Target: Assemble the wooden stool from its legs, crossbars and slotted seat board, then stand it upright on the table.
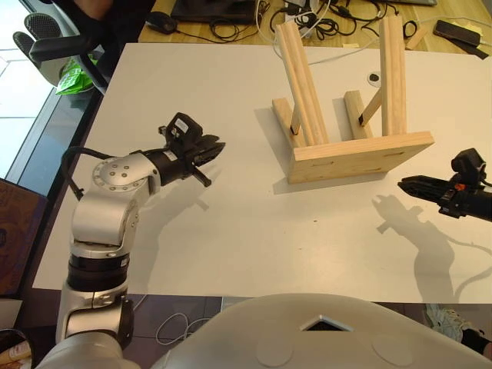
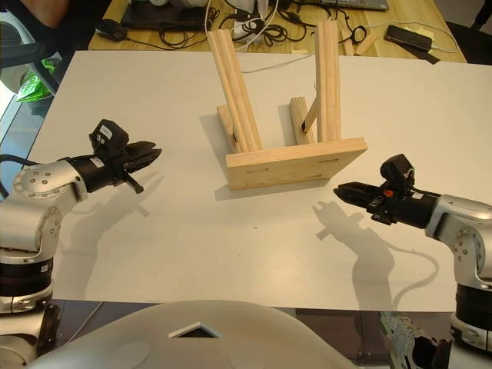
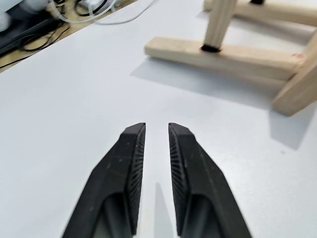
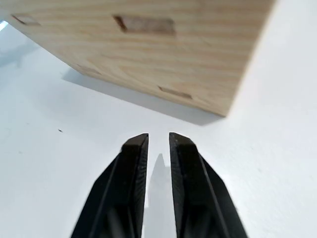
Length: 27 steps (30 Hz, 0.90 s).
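Status: stool appears fully assembled. Legs and crossbar are seated in the slotted seat board; no loose parts lie on the table. The stool lies on its side at far centre-right, seat board on edge facing near, legs pointing far. Two legs rest on the table, two are raised

Remaining, by judgement: only the last step, tipping the stool onto its legs so it stands upright. Not yet done

Left gripper: hovers over the table at left, well apart from the stool, pointing right towards it. Its fingers are nearly together with a narrow slit between them; they pinch nothing and touch nothing

Right gripper: near right, just beside the seat board's right near corner but apart from it, tips aimed left. Same narrow slit in the right wrist view; empty, no contact with the wood
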Available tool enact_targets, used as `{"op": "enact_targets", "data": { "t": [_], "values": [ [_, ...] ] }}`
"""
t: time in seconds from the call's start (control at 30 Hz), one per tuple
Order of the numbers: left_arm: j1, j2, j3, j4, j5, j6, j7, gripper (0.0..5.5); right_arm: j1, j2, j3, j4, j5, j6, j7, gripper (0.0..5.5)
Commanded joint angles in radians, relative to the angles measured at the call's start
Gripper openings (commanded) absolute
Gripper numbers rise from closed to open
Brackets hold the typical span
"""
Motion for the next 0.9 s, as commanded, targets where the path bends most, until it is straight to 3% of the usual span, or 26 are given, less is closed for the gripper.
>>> {"op": "enact_targets", "data": {
  "t": [0.03,0.23,0.43,0.9],
  "values": [
    [0.039,-0.059,-0.110,-0.063,0.015,0.072,0.059,0.82,-0.044,-0.070,0.083,0.142,-0.122,-0.117,-0.006,0.12],
    [-0.033,-0.237,-0.276,0.052,0.053,0.089,0.163,0.10,-0.389,0.041,0.341,0.572,-0.394,-0.392,-0.105,0.00],
    [-0.062,-0.294,-0.310,0.136,0.049,0.064,0.159,0.02,-0.554,0.126,0.452,0.822,-0.502,-0.567,-0.071,0.00],
    [-0.029,-0.257,-0.374,0.112,0.052,0.094,0.114,0.02,-0.434,0.117,0.463,0.690,-0.481,-0.530,0.059,0.00]
  ]
}}
